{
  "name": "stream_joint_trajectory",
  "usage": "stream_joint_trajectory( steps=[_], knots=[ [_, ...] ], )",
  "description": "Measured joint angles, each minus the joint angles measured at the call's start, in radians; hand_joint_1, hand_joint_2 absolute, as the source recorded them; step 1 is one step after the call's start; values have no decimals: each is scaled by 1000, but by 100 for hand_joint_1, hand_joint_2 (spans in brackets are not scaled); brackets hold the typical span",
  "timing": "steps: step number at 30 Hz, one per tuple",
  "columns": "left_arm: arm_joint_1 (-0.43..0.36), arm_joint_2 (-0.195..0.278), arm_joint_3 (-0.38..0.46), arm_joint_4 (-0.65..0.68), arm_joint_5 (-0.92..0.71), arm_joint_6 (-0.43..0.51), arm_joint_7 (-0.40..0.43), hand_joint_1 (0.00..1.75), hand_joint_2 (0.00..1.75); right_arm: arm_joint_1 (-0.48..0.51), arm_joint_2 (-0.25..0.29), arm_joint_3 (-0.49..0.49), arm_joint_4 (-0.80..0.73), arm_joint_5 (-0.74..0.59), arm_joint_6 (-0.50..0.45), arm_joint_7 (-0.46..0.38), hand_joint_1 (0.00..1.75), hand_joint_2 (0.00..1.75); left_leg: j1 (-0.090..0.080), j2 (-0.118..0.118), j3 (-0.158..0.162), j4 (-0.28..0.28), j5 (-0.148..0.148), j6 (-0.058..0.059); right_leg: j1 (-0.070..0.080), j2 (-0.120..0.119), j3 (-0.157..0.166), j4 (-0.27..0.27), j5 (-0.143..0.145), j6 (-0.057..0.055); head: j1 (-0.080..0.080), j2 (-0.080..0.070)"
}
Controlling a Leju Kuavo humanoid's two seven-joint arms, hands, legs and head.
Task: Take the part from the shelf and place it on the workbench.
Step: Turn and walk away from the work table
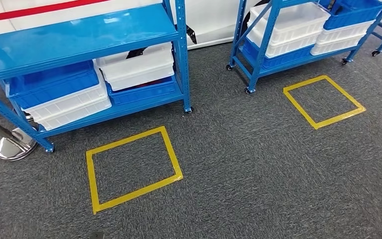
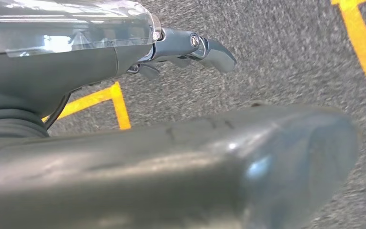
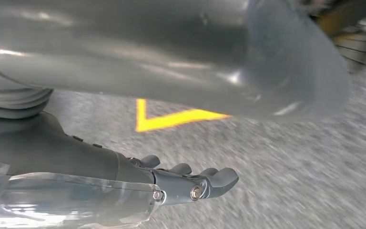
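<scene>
shelf [image 1: 79, 45] ahead, left hand [image 2: 181, 47] empty

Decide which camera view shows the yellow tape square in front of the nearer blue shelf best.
The head view: the whole yellow tape square lies on the grey carpet before the blue shelf. Both wrist views show only yellow tape fragments beyond each hand; which square they belong to cannot be told.

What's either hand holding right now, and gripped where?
Nothing. The left hand and right hand both hang over the grey carpet, fingers extended with nothing between them.
</scene>
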Motion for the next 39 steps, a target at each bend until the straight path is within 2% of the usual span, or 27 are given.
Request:
stream_joint_trajectory(
  steps=[1,3,4,6,8,9,10,11,12,13,15,17,18,19,21,23,24,25,26,27,28,30,32,34,36,38,39],
  knots=[
    [-2,4,2,0,-1,-1,-6,0,0,-1,0,-10,0,-15,-9,-23,0,0,-5,11,9,-21,2,6,1,-9,3,0,-2,5,0,0],
    [-2,10,5,0,-2,-3,-15,0,0,-8,0,-30,0,-39,-22,-61,0,0,-7,-9,10,-29,4,16,1,-26,9,-5,-5,16,0,0],
    [1,12,6,0,-3,-4,-17,0,0,-11,-1,-37,-1,-44,-25,-72,0,0,-4,-19,16,-37,9,21,0,-19,13,-3,-10,22,0,0],
    [2,15,6,0,-4,-5,-19,0,0,-14,-3,-50,-1,-47,-29,-84,0,0,4,-40,26,-54,20,31,-1,29,-2,47,-47,30,1,0],
    [-1,16,6,0,-4,-6,-21,0,0,-11,-4,-59,-1,-48,-31,-87,0,0,7,-62,26,-58,24,35,-5,77,-59,171,-112,34,1,0],
    [-2,17,6,0,-4,-7,-21,0,0,-10,-4,-62,-1,-49,-33,-87,0,0,7,-75,26,-58,24,36,-7,84,-90,231,-134,35,1,0],
    [-2,17,6,0,-4,-8,-22,0,0,-8,-4,-65,-1,-49,-36,-89,0,0,7,-89,27,-57,24,35,-9,87,-110,265,-137,38,1,0],
    [-1,18,6,0,-4,-9,-23,0,0,-7,-5,-68,-1,-50,-40,-91,0,0,8,-104,28,-55,23,34,-11,88,-114,262,-118,40,1,0],
    [-1,18,7,0,-5,-11,-23,0,0,-7,-5,-72,-1,-51,-45,-94,0,0,10,-119,29,-52,21,31,-13,92,-99,219,-81,41,1,0],
    [0,18,7,0,-6,-12,-23,0,0,-6,-5,-75,-1,-53,-49,-97,0,0,12,-134,30,-48,18,27,-17,104,-73,149,-36,42,1,0],
    [-2,18,7,0,-7,-13,-20,0,0,-5,-6,-80,-1,-55,-53,-104,0,0,12,-158,24,-36,12,16,-20,145,-28,33,15,42,1,0],
    [-2,18,6,0,-12,-8,-14,0,0,-5,-6,-83,0,-55,-54,-108,0,0,13,-176,15,-30,11,3,-18,160,-18,4,17,36,1,0],
    [-1,18,6,0,-15,-5,-10,0,0,-6,-6,-84,0,-54,-54,-110,0,0,15,-186,12,-31,12,-3,-18,150,-17,2,18,31,1,0],
    [2,19,6,0,-18,-3,-8,0,0,-8,-5,-84,0,-54,-54,-110,0,0,16,-187,10,-30,10,-9,-19,139,-15,-2,19,24,1,0],
    [4,21,6,0,-20,0,-5,0,0,-7,-5,-84,0,-53,-54,-110,0,0,14,-148,-10,12,-16,-18,-23,114,-9,-10,21,11,0,0],
    [0,21,6,0,-20,0,-4,0,0,-4,-5,-85,0,-53,-55,-110,0,0,15,-92,-70,134,-77,-26,-19,86,-6,-13,18,3,-1,0],
    [-1,21,6,0,-20,1,-3,0,0,-3,-5,-85,0,-53,-55,-110,0,0,17,-78,-105,202,-103,-29,-17,71,-6,-12,17,1,-1,0],
    [-1,21,6,0,-20,2,-2,0,0,-2,-5,-85,0,-52,-55,-110,0,0,18,-72,-129,249,-115,-31,-16,58,-5,-12,15,0,0,0],
    [0,21,7,0,-20,4,0,0,0,-2,-5,-85,0,-52,-55,-109,0,0,19,-68,-134,258,-106,-32,-15,45,-3,-12,12,1,0,0],
    [2,21,7,0,-19,5,2,0,0,-2,-5,-85,0,-49,-55,-107,0,0,19,-64,-117,224,-79,-31,-15,33,1,-12,10,3,0,0],
    [2,21,7,0,-18,6,4,0,0,-3,-5,-85,0,-45,-55,-105,0,0,19,-54,-83,156,-40,-29,-15,22,6,-12,6,5,0,0],
    [1,21,7,0,-17,6,3,0,0,-2,-5,-85,0,-33,-55,-97,0,0,11,-11,-16,22,9,-14,-12,1,16,-12,-1,13,0,0],
    [0,21,7,0,-16,4,0,0,0,-4,-5,-85,0,-20,-55,-88,0,0,3,11,3,-23,15,1,-9,-14,21,-13,-5,24,0,0],
    [3,20,7,0,-13,3,-4,0,0,-9,-5,-83,0,-10,-54,-82,0,0,5,-10,2,-28,19,12,-8,-27,27,-16,-8,36,0,0],
    [5,17,8,0,-7,1,-10,0,0,-11,-5,-81,0,-3,-54,-79,0,0,11,-32,7,-39,25,24,-10,4,21,12,-31,46,0,0],
    [2,14,8,0,-4,-3,-13,0,0,-8,-6,-81,0,0,-53,-77,0,0,13,-53,10,-44,29,32,-12,59,-28,116,-90,49,0,0],
    [1,13,8,0,-3,-6,-14,0,0,-5,-6,-81,0,2,-53,-76,0,0,12,-65,8,-44,29,34,-11,74,-64,186,-120,49,1,0]
  ],
)
